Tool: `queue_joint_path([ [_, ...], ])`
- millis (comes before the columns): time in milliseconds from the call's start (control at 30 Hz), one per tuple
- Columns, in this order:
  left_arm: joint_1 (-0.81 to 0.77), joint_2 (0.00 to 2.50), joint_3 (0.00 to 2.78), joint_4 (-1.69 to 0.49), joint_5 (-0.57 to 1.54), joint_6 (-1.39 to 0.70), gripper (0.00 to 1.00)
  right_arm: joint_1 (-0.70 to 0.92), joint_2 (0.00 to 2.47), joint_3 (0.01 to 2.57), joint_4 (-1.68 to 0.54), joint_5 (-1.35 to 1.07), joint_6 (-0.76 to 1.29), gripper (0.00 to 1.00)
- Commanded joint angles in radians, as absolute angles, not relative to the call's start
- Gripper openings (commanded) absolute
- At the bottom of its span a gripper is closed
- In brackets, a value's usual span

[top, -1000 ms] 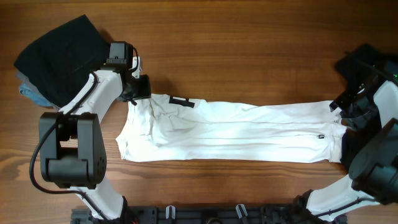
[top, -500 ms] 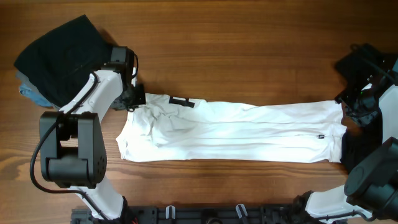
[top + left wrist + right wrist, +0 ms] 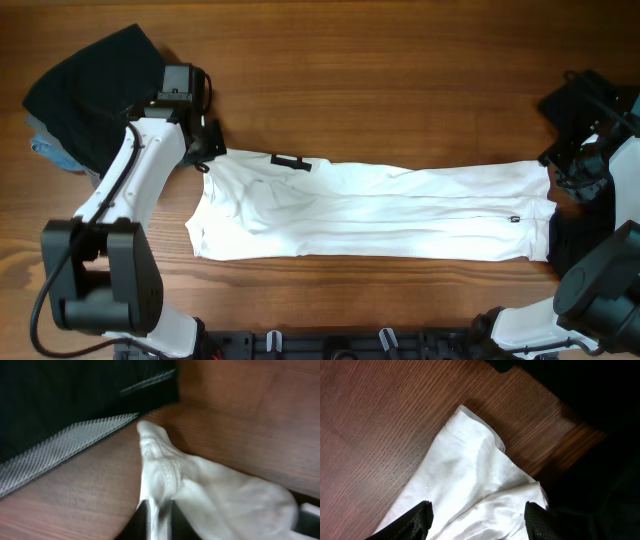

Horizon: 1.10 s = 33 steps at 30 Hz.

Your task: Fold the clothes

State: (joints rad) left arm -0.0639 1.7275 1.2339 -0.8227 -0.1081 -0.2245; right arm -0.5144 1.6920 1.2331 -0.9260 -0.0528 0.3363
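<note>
The white T-shirt (image 3: 380, 210) lies folded into a long strip across the table, its black tag (image 3: 290, 162) near the top left. My left gripper (image 3: 207, 155) is shut on the shirt's top left corner. In the left wrist view its fingers (image 3: 160, 525) pinch a ridge of white cloth (image 3: 165, 470). My right gripper (image 3: 556, 175) is open just off the shirt's right end. In the right wrist view its fingers (image 3: 480, 520) stand wide apart over the white corner (image 3: 470, 465). The black garment (image 3: 95, 90) lies bunched at the back left and shows in the left wrist view (image 3: 70, 390).
A grey mesh cloth (image 3: 65, 445) pokes out from under the black garment, seen as a blue-grey edge (image 3: 45, 150) from overhead. A dark mass (image 3: 580, 400) fills the right wrist view's upper right. Bare wooden table (image 3: 400, 70) lies behind the shirt.
My left gripper has moved up and a little left, and its fingers have closed. My right gripper drew back slightly from the shirt's right end, then held still.
</note>
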Motion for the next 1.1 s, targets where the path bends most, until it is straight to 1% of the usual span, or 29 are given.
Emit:
queue_joint_path([
  [0, -0.056, 1.74, 1.247, -0.802, -0.106, -0.252, 0.17, -0.517, 1.694, 1.249, -0.92, -0.072, 0.332, 0.63],
  [33, -0.056, 1.752, 1.247, -0.8, -0.106, -0.252, 0.13, -0.517, 1.694, 1.249, -0.921, -0.072, 0.332, 0.63],
  [100, -0.05, 1.777, 1.247, -0.792, -0.106, -0.251, 0.11, -0.517, 1.694, 1.249, -0.921, -0.072, 0.332, 0.64],
  [167, -0.045, 1.8, 1.247, -0.789, -0.106, -0.252, 0.04, -0.517, 1.694, 1.249, -0.921, -0.072, 0.332, 0.64],
  [200, -0.043, 1.808, 1.247, -0.789, -0.106, -0.252, 0.04, -0.517, 1.694, 1.249, -0.921, -0.072, 0.332, 0.64],
  [300, -0.041, 1.805, 1.25, -0.788, -0.089, -0.251, 0.04, -0.517, 1.694, 1.249, -0.921, -0.072, 0.332, 0.64],
  [333, -0.042, 1.791, 1.251, -0.785, -0.027, -0.246, 0.05, -0.517, 1.694, 1.249, -0.921, -0.072, 0.332, 0.64],
  [367, -0.043, 1.787, 1.251, -0.782, 0.016, -0.244, 0.08, -0.517, 1.694, 1.249, -0.921, -0.072, 0.332, 0.64],
  [400, -0.044, 1.787, 1.251, -0.778, 0.059, -0.244, 0.08, -0.517, 1.694, 1.249, -0.921, -0.072, 0.332, 0.64],
  [467, -0.049, 1.793, 1.243, -0.773, 0.12, -0.244, 0.04, -0.517, 1.694, 1.249, -0.921, -0.073, 0.332, 0.63],
  [600, -0.082, 1.805, 1.197, -0.781, 0.207, -0.243, 0.04, -0.517, 1.694, 1.249, -0.922, -0.083, 0.313, 0.65],
  [700, -0.106, 1.811, 1.121, -0.786, 0.208, -0.255, 0.04, -0.517, 1.694, 1.249, -0.925, -0.083, 0.314, 0.66],
  [767, -0.105, 1.813, 1.057, -0.773, 0.195, -0.308, 0.04, -0.517, 1.694, 1.249, -0.925, -0.083, 0.314, 0.67],
  [867, -0.095, 1.813, 0.958, -0.702, 0.16, -0.377, 0.04, -0.517, 1.694, 1.249, -0.921, -0.083, 0.315, 0.67],
  [967, -0.081, 1.813, 0.884, -0.625, 0.16, -0.402, 0.04, -0.517, 1.694, 1.249, -0.92, -0.083, 0.315, 0.68],
  [1033, -0.074, 1.813, 0.878, -0.619, 0.164, -0.401, 0.14, -0.517, 1.694, 1.249, -0.921, -0.083, 0.314, 0.67],
  [1067, -0.072, 1.81, 0.881, -0.62, 0.165, -0.401, 0.15, -0.517, 1.694, 1.249, -0.921, -0.083, 0.314, 0.67],
])
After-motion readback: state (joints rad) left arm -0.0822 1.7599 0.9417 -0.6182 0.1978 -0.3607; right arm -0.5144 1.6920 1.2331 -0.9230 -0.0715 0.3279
